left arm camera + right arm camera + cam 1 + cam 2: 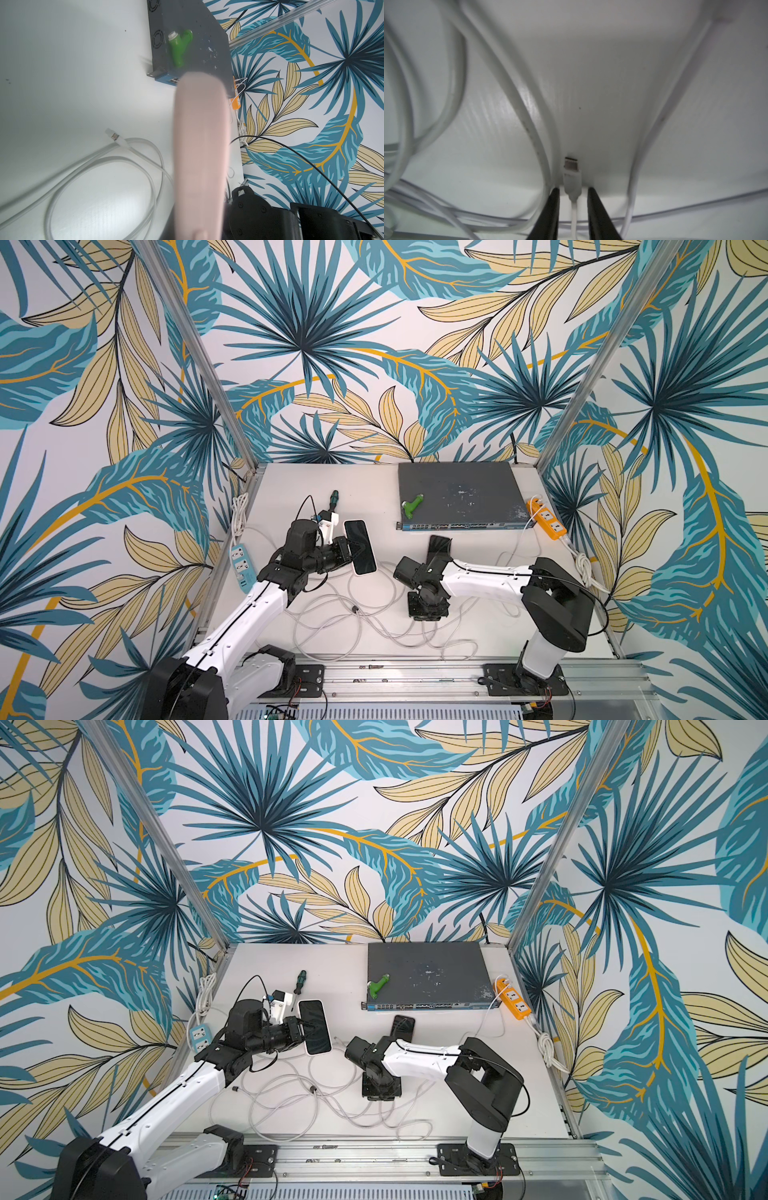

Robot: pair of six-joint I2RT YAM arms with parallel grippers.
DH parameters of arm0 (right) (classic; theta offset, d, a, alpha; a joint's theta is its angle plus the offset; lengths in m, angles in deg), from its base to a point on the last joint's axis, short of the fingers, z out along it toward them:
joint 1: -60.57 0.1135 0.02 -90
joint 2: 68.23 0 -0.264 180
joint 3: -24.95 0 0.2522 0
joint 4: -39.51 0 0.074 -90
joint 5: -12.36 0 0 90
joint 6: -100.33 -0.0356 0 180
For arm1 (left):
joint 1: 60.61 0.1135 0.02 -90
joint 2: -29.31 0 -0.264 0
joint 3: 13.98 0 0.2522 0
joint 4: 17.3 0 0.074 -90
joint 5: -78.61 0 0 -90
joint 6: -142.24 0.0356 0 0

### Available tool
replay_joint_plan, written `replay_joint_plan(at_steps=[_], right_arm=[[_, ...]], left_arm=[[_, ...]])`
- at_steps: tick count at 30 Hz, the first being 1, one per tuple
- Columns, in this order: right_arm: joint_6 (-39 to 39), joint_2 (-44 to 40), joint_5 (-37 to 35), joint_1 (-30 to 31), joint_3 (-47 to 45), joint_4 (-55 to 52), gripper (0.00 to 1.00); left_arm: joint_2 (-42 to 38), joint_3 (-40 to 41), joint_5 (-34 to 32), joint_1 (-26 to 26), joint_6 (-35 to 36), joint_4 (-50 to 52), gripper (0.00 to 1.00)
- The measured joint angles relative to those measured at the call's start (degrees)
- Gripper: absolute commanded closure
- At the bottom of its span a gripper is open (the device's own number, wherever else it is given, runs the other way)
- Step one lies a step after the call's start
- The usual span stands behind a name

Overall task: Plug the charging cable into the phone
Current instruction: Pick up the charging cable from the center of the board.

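Observation:
The phone [360,546], black screen in a pale pink-white case, hangs above the table at the left, with my left gripper [352,551] shut on its long side. Its blurred pink edge [199,155] fills the middle of the left wrist view. The white charging cable [374,614] lies in loose loops on the table. My right gripper [428,610] points down onto the table among those loops. In the right wrist view its black fingers [553,207] stand either side of the cable's plug [571,166], with a narrow gap on each side. A second loose plug [115,136] lies on the table.
A grey network switch [457,493] with a green Y-fitting [412,506] on it sits at the back right. Beside it lies an orange power strip [546,522]. A dark phone [439,545] lies behind my right wrist. A blue power strip [241,568] and a screwdriver [333,497] are at the left.

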Motion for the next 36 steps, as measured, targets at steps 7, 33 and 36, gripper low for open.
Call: replay_joint_plan(at_steps=[7, 33, 36], right_arm=[[0.4, -0.7, 1.0, -1.2, -1.1, 1.0, 0.79], [1.2, -3.1, 5.4, -5.1, -4.8, 8.4, 0.95], [1.2, -3.1, 5.1, -5.1, -4.8, 8.8, 1.00]], left_arm=[[0.0, 0.0, 0.0, 0.0, 0.0, 0.0, 1.00], [-0.1, 0.0, 0.0, 0.0, 1.2, 2.6, 1.00], [-0.4, 0.0, 0.0, 0.0, 1.3, 2.9, 1.00]])
